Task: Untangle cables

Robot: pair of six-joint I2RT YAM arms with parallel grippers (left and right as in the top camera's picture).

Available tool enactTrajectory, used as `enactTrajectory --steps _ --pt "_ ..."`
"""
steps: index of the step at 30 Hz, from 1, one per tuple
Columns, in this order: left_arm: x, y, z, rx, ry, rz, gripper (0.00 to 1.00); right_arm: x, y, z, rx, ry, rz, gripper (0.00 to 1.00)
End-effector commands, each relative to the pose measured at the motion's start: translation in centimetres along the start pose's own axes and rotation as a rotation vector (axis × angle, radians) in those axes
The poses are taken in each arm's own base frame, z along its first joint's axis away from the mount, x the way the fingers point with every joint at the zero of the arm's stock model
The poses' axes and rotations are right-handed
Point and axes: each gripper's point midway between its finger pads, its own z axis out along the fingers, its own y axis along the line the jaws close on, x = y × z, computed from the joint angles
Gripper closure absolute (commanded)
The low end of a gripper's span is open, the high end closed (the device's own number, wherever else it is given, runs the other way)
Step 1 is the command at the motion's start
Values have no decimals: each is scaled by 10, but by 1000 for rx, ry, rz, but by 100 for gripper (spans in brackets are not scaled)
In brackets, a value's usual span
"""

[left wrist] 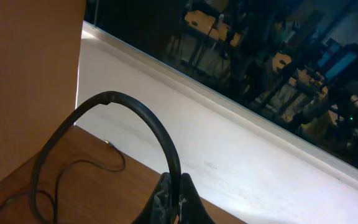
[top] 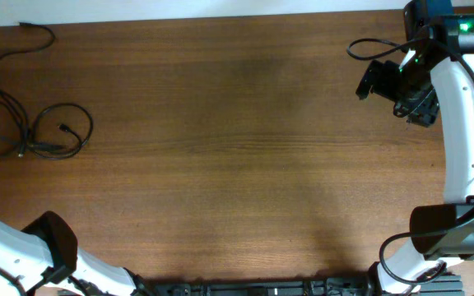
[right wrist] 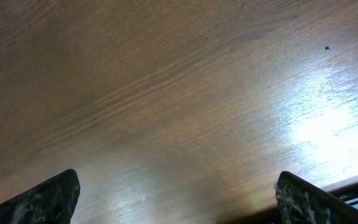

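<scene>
Looks barely halfway to me: thin black cables sit in overlapping loose loops at the overhead frame's left edge on the brown wooden worktop. Left tool pinches one loop; right tool spread wide, holding nothing.

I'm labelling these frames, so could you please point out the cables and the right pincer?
cables [top: 49, 148]: overhead view, on the thicker stretch along the loop's near side.
right pincer [right wrist: 179, 193]: right wrist view, in the gap midway between its open fingertips.
</scene>
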Motion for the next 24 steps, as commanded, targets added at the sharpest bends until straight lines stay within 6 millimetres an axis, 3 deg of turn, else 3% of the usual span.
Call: enactTrajectory --steps 1,4,6,7,9,13,15,16,17,19,24 --pt "4 7 9 -14 17 -17 100 -1 -1 -5 -4 -18 4 2" --pt "16 -8 27 120 84 -31 100 -1 -1 -5 -4 -18 3 2" --pt "20 -38 36 345 125 -23 100 -1 -1 -5 -4 -18 4 2" --pt "22 -41 42 385 148 -78 100 -1 -1 -5 -4 -18 4 2" --pt "26 -33 56 367 175 -164 100 -1 -1 -5 -4 -18 3 2" --pt "38 -24 87 274 179 -165 100 -1 -1 -5 -4 -18 3 2" --pt "44 -36 97 272 183 -150 100 -1 -1 -5 -4 -18 3 2" --pt "51 -58 106 324 189 -115 100 -1 -1 -5 -4 -18 4 2" --pt "54 -64 111 330 189 -102 100 -1 -1 -5 -4 -18 3 2" --pt "65 -68 128 273 186 -59 100 -1 -1 -5 -4 -18 3 2" --pt "115 -68 177 242 292 -18 100 -1 -1 -5 -4 -18 3 2"
